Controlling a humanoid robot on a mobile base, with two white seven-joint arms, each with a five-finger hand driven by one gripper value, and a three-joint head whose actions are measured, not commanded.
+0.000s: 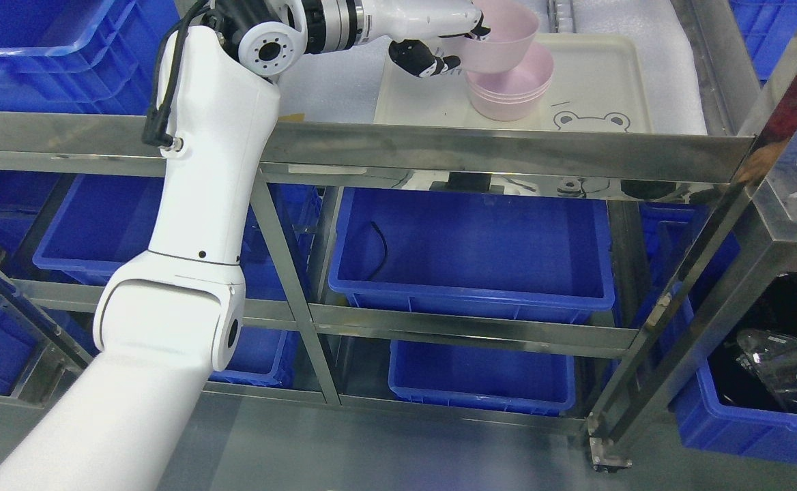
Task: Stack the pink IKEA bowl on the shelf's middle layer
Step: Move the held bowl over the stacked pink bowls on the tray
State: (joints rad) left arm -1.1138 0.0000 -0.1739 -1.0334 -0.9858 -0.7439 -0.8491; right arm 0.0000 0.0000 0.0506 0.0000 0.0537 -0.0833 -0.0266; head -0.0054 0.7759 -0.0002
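One left hand [450, 41] reaches over the steel shelf [508, 153], its dark fingers [426, 61] curled on the near wall of a pink bowl [504, 34]. Just below and right of those fingers, the tilted bowl is held above a stack of pink bowls [511, 92] on a cream tray [603, 82].

A stainless-steel shelf rack [480, 153] filled the view, its shiny rails reflecting the light. Blue plastic crates [473, 252] sat on its lower levels and beside it, and one more showed at the upper left [37, 48]. A grey floor [371, 450] lay below the rack.
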